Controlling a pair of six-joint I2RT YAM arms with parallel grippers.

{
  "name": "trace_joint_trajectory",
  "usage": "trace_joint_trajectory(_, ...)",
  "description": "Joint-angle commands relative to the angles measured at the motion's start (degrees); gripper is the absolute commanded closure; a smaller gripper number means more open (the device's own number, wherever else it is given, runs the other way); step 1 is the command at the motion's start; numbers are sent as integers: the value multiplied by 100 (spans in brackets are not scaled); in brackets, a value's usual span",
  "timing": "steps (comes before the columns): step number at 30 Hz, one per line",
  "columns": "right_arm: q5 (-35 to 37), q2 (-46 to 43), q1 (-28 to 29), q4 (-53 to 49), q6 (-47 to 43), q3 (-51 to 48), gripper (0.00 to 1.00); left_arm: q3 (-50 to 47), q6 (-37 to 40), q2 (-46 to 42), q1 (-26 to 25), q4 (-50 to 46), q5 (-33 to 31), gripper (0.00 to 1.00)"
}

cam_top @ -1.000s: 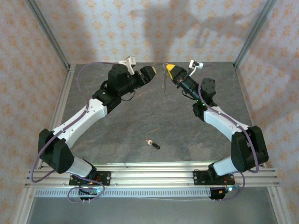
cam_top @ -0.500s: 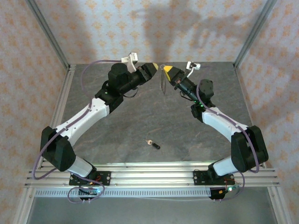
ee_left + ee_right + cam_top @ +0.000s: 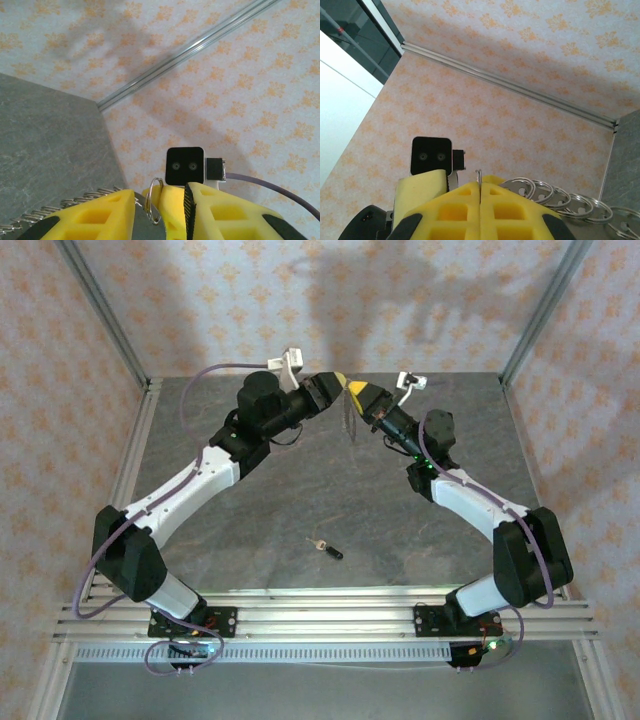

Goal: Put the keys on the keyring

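High over the back of the table, my right gripper (image 3: 356,390) (image 3: 480,184) is shut on the top ring of the keyring (image 3: 350,418) (image 3: 555,197). The keyring is a chain of thin silvery rings and hangs below the gripper. My left gripper (image 3: 337,382) (image 3: 160,191) meets the right one tip to tip. Its jaws stand close around that top ring (image 3: 155,200) and the right gripper's yellow tip, seemingly touching both. The key (image 3: 325,545), black-headed with a short pale blade, lies alone on the grey table near the front middle, far from both grippers.
Patterned walls and metal frame posts (image 3: 105,315) close in the table at the back and sides. An aluminium rail (image 3: 320,610) with the arm bases runs along the near edge. Bare grey table (image 3: 330,480) lies between the arms.
My left gripper has swung right and up to meet the right gripper, and its jaws have narrowed around the ring. The right gripper with the keyring has shifted slightly left. The key has not moved.
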Motion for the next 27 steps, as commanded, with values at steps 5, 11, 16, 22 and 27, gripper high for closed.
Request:
trace_joint_trajectory(5, -44, 6, 40, 389, 37, 220, 100, 295, -14, 174, -101, 219, 157, 69)
trace_joint_trajectory(11, -50, -9, 40, 376, 20, 211, 100, 291, 4, 207, -137, 227, 157, 72)
trace_joint_trajectory(16, -52, -20, 40, 361, 14, 204, 100, 234, 22, 216, -155, 219, 151, 77)
trace_joint_trajectory(22, -52, -29, 40, 350, -4, 194, 100, 154, 61, 197, -172, 214, 122, 84)
trace_joint_trajectory(27, -43, -37, 40, 328, -21, 167, 100, 100, 70, 179, -177, 237, 105, 89)
